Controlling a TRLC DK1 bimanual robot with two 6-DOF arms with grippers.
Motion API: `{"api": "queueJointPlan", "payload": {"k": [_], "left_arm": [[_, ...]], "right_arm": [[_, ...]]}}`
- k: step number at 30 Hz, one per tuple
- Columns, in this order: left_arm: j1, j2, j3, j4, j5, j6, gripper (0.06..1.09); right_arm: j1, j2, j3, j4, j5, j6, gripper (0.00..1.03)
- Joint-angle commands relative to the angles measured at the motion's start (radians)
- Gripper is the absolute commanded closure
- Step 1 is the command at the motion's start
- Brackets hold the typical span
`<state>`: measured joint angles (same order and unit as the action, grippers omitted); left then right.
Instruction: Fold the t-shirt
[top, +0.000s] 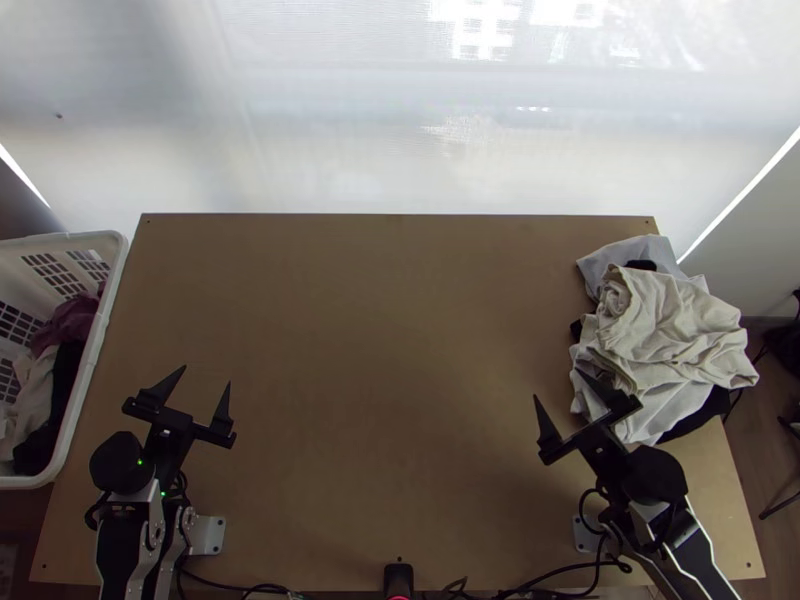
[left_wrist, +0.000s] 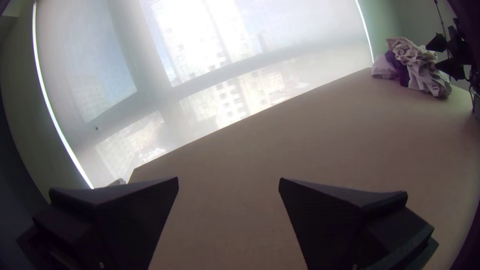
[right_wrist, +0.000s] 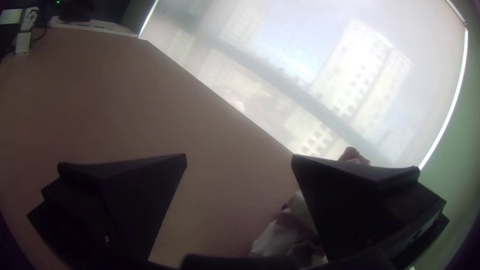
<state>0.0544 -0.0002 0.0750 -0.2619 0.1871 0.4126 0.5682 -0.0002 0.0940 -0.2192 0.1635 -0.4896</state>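
Pile of clothes (top: 665, 330) heaped on the tabletop's (top: 400, 350) right side; I can't tell which is the t-shirt. Left claw (top: 207, 392) and right claw (top: 562, 393) spread, empty. Folding seems unstarted (my guess); next, pull one shirt out.

Wooden table (top: 400, 350): plain tan-brown. Clothes pile (top: 660, 320): cream, light grey, black. Laundry basket (top: 92, 355): white, slotted grid pattern. Basket clothes (top: 70, 325): maroon, black, off-white. Left gripper (top: 206, 376), right gripper (top: 557, 384): both black.
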Motion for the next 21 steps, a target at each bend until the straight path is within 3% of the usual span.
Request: {"api": "queueJointPlan", "payload": {"k": [1, 7, 14, 21], "left_arm": [[-0.002, 0.000, 0.002, -0.002, 0.012, 0.002, 0.11], [-0.005, -0.001, 0.002, -0.020, 0.149, -0.003, 0.11], [-0.005, -0.001, 0.002, -0.025, 0.187, -0.012, 0.11], [-0.001, 0.002, 0.003, -0.027, 0.189, -0.015, 0.11]], "right_arm": [[0.006, -0.001, 0.000, -0.048, -0.171, 0.009, 0.05], [0.018, -0.001, 0.001, -0.049, -0.173, 0.008, 0.05], [0.101, -0.003, 0.001, -0.051, -0.186, 0.002, 0.05], [0.056, 0.000, 0.000, -0.068, -0.188, -0.081, 0.05]]}}
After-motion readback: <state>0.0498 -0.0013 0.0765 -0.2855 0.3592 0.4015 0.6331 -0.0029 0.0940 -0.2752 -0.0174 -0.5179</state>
